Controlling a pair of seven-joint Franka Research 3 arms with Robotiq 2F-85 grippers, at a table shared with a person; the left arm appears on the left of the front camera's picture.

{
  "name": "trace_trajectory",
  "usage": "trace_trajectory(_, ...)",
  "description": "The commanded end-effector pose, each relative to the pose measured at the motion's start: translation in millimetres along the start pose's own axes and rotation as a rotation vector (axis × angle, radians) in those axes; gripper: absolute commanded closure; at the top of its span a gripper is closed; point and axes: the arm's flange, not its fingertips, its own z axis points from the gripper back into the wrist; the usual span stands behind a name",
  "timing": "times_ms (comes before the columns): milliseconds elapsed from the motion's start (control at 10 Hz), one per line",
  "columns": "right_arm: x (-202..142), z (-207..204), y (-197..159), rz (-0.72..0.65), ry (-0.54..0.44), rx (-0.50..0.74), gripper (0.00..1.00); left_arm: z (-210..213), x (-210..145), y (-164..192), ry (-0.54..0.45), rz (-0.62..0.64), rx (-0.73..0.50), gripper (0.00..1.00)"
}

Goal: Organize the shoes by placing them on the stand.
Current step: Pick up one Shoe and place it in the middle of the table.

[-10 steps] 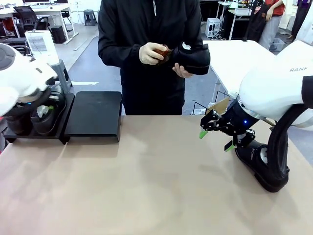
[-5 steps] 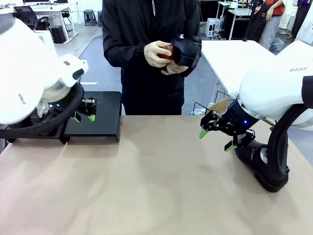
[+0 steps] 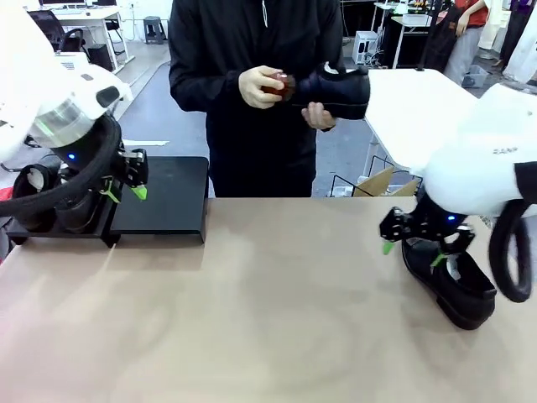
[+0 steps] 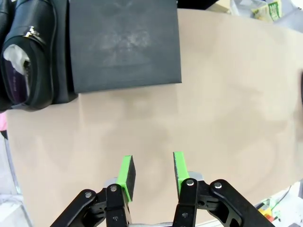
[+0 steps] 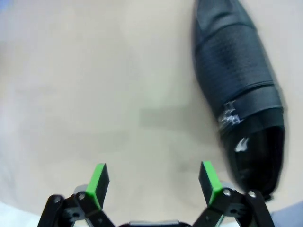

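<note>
Shoe point(image 3: 453, 294) on table point(image 3: 252, 319) awaits grasp: right end effector point(image 3: 411, 253) above it wide open, left end effector point(image 4: 151, 172) half-open, both empty; next, lower astride it

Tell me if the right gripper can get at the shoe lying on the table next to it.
Probably yes. The right gripper hangs open close by the shoe, nothing between them. The shoe lies to one side of the jaws, so a sideways shift seems needed first.
</note>
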Motion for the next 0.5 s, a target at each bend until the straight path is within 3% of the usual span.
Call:
trace_trajectory(0, 3, 20, -13, 0.004, -0.040, -0.040, 0.00, -5, -3, -2, -0.008, -0.004, -0.017, 0.55)
trace_trajectory(300, 3, 27, -23, -0.014, -0.032, -0.084, 0.00, -5, -3, -2, -0.008, -0.004, -0.017, 0.55)
trace_trajectory(400, 2, 25, -26, 0.041, -0.021, -0.146, 0.00, -5, -3, -2, -0.008, -0.004, -0.017, 0.55)
